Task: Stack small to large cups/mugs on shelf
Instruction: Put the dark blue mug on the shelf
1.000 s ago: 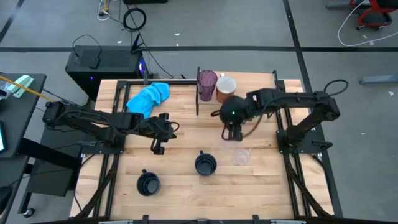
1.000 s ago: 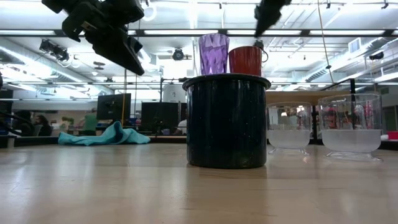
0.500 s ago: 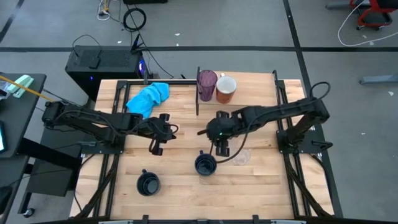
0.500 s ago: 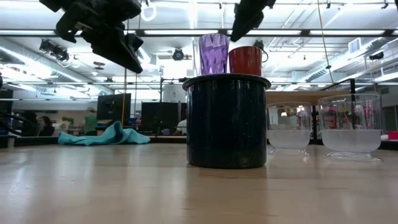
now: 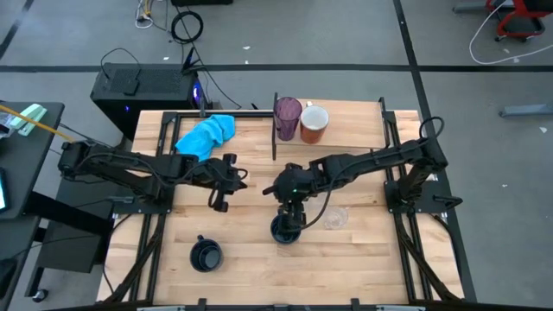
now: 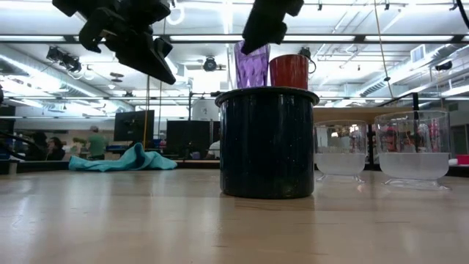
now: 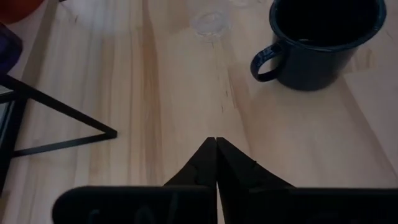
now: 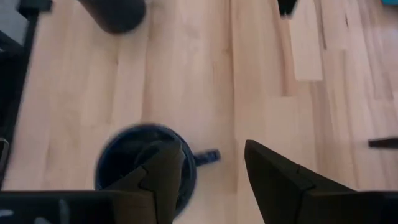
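A black handled mug (image 5: 285, 230) stands on the tabletop near the middle and shows close up in the low view (image 6: 267, 143). My right gripper (image 5: 290, 210) hovers open just above it, touching nothing; its wrist view shows the mug (image 8: 142, 163) under one finger (image 8: 166, 174). A second black mug (image 5: 206, 255) stands near the front left. A clear cup (image 5: 335, 218) stands right of the first mug. The purple tumbler (image 5: 288, 117) and orange mug (image 5: 314, 123) stand on the pale shelf (image 5: 354, 121) at the back. My left gripper (image 5: 220, 186) is shut and empty, held above the table's left half.
A blue cloth (image 5: 207, 134) lies at the back left. A thin dark upright (image 5: 275, 130) stands at the shelf's left edge. The low view shows two clear cups (image 6: 341, 150) (image 6: 412, 147) right of the mug. People show far off in the room (image 6: 94, 141).
My right gripper has moved from beside the shelf toward the table's near edge and leftward, ending over the black mug in the middle. The mugs and cups have stayed where they were.
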